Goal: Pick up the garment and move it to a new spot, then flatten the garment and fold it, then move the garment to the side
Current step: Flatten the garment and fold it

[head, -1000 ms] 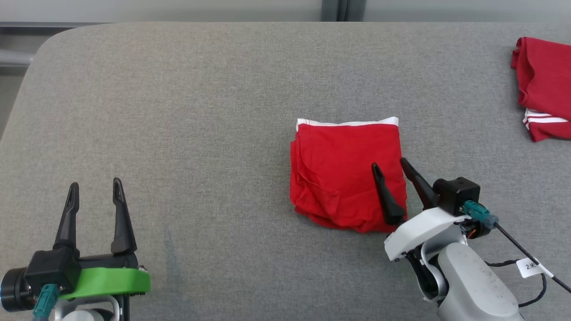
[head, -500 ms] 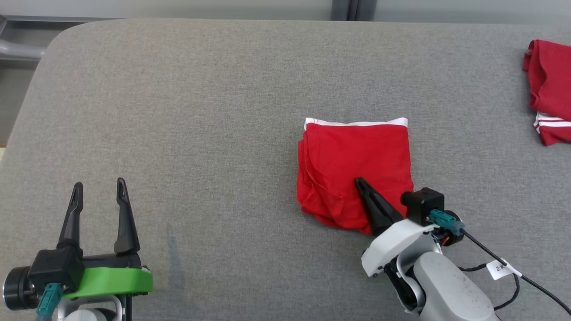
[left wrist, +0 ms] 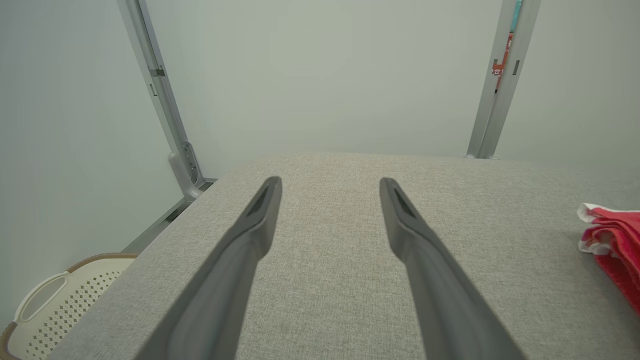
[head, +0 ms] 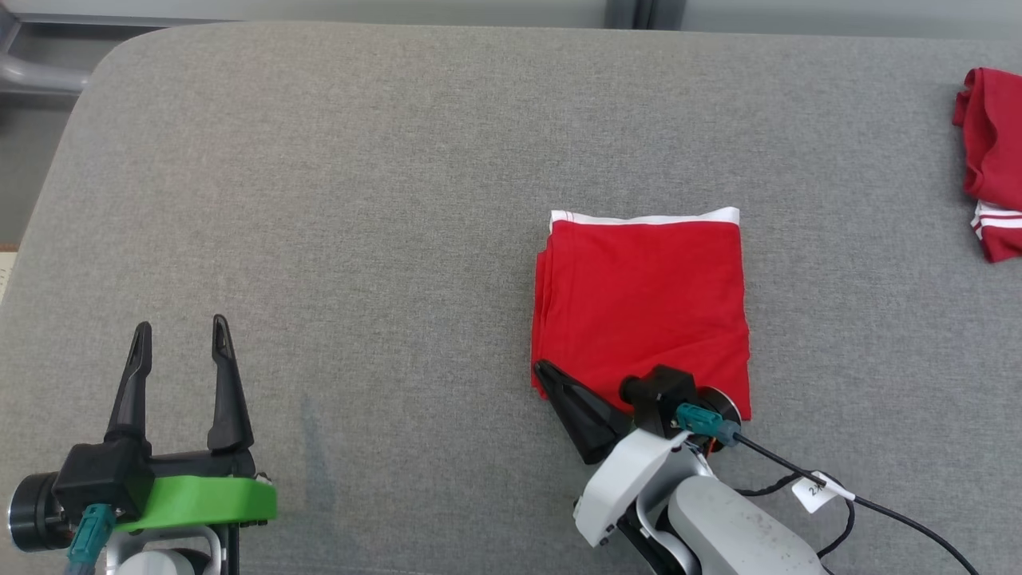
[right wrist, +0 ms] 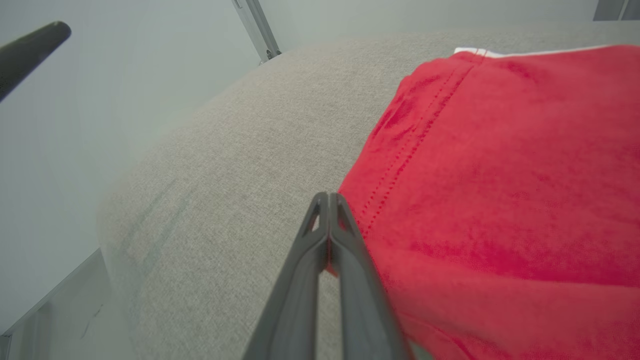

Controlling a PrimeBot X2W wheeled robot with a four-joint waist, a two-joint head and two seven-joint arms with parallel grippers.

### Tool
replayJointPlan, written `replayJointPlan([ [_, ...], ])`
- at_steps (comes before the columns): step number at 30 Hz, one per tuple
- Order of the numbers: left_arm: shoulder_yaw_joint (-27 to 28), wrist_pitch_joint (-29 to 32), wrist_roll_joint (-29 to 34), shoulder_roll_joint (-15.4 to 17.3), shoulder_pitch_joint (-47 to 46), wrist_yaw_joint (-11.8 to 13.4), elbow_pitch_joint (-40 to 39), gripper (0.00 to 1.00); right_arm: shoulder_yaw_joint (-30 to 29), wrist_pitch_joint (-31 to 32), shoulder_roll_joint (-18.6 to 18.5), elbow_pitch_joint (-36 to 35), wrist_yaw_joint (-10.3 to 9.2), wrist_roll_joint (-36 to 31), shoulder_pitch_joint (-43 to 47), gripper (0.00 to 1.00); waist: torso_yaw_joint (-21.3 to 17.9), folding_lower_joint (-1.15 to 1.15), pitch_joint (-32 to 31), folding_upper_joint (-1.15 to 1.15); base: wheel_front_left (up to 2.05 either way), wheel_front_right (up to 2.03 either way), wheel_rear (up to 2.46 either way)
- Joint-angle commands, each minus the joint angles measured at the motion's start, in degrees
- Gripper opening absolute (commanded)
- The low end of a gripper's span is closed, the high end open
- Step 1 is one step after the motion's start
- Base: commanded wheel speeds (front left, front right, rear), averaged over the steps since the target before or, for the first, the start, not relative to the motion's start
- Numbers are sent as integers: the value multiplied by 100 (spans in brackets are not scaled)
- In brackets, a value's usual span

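Head view: R end effector (head: 547,370) tips together at garment (head: 647,295) corner; L end effector (head: 182,324) agape, table (head: 383,239) betw.

The folded garment (head: 643,303) is done in plain bright red, with white trim along its far edge. The padded table (head: 359,200) is covered in speckled grey weave. At the table's right edge, a second garment (head: 990,160) is seen in red with white stripes.

Head overhead — wrists low, garment (head: 643,303) shared
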Motion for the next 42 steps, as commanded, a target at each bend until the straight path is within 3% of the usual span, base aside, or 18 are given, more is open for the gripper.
replayJointPlan([
  [1, -10, -11, -19, 13, -102, 32, -23, 100, 30, -13, -17, -23, -1, 47, -78, 0, 3, 0, 5, 0, 0, 0, 0],
  [9, 32, -10, 30, 13, -74, 64, -32, 100, -160, -13, -15, -278, -1, -188, -185, 0, -125, 0, -30, 0, 0, 0, 0],
  [26, 210, -10, 228, 14, 0, 57, 114, 100, -2207, -13, -106, -1153, -1, -1168, 480, 0, -955, 0, -335, 0, 0, 0, 0],
  [27, 220, -10, 230, 14, 19, 75, 115, 100, -2290, -13, -105, -1200, -1, -1196, 524, 7, -992, 0, -357, 0, 0, 0, 0],
  [28, 231, -10, 244, 14, 52, 87, 131, 100, -2375, -13, -104, -1243, -1, -1228, 590, 34, -1027, 0, -385, 0, 0, 0, 0],
  [29, 250, -10, 245, 14, 75, 95, 148, 100, -2442, -13, -107, -1268, -1, -1261, 659, 44, -1055, 0, -412, 0, 0, 0, 0],
  [30, 271, -10, 251, 14, 94, 104, 162, 100, -2507, -13, -112, -1302, -1, -1302, 726, 87, -1086, 0, -442, 0, 0, 0, 0],
  [31, 288, -10, 263, 14, 115, 110, 180, 100, -2549, -13, -118, -1336, -1, -1335, 771, 98, -1112, 0, -473, 0, 0, 0, 0],
  [42, 324, -11, 365, 14, 417, 140, 332, 100, -3041, -13, -76, -1532, -1, -1566, 1326, 100, -1205, 0, -800, 0, 0, 0, 0],
])
